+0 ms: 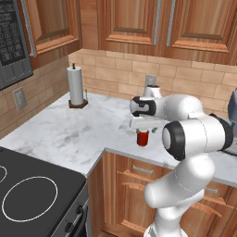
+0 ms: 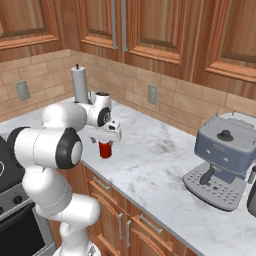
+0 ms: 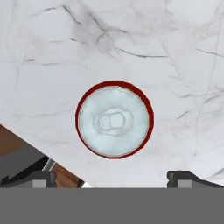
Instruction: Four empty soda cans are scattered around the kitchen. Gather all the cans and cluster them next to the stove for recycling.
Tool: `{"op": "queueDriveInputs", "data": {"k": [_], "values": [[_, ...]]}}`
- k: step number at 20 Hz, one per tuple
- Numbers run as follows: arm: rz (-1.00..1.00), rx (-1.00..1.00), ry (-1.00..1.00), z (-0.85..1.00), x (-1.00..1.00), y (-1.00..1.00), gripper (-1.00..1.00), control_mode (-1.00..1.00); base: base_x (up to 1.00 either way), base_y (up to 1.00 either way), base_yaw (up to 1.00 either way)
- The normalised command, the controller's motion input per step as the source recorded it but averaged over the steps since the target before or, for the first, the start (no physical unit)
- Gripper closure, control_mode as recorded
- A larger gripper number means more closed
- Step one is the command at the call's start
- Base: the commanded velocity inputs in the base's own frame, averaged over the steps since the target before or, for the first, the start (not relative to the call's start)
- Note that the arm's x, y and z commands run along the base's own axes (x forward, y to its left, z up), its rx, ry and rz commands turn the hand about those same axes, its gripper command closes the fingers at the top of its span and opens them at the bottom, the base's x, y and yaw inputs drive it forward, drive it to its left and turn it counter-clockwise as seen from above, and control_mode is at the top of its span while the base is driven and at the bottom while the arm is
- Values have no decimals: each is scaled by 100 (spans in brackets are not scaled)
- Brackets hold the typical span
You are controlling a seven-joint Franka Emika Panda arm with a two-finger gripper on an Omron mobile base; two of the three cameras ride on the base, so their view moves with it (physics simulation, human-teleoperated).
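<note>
A red soda can [image 3: 114,119] is being seen standing upright on the marble counter [image 1: 69,134], near its front edge. Directly above it, the gripper [image 3: 113,178] is being held with its fingers spread wide, gripping nothing. The stove [image 1: 32,194] is lying well to the left.

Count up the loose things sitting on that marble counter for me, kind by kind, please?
Red soda can: 1
Paper towel roll on its stand: 1
Grey espresso machine: 1
Total: 3
</note>
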Motion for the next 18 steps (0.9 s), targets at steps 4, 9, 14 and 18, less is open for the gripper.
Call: {"op": "queueDriveInputs", "data": {"k": [4, 9, 14, 18], "values": [[0, 0, 2, -16, 25, 0, -100, -100, 0, 0, 0], [0, 0, 2, -16, 23, 0, -100, -100, 0, 0, 0], [0, 0, 2, -16, 17, 0, -100, -100, 0, 0, 0], [0, 0, 2, -12, 2, 0, 100, -100, 0, 0, 0]]}}
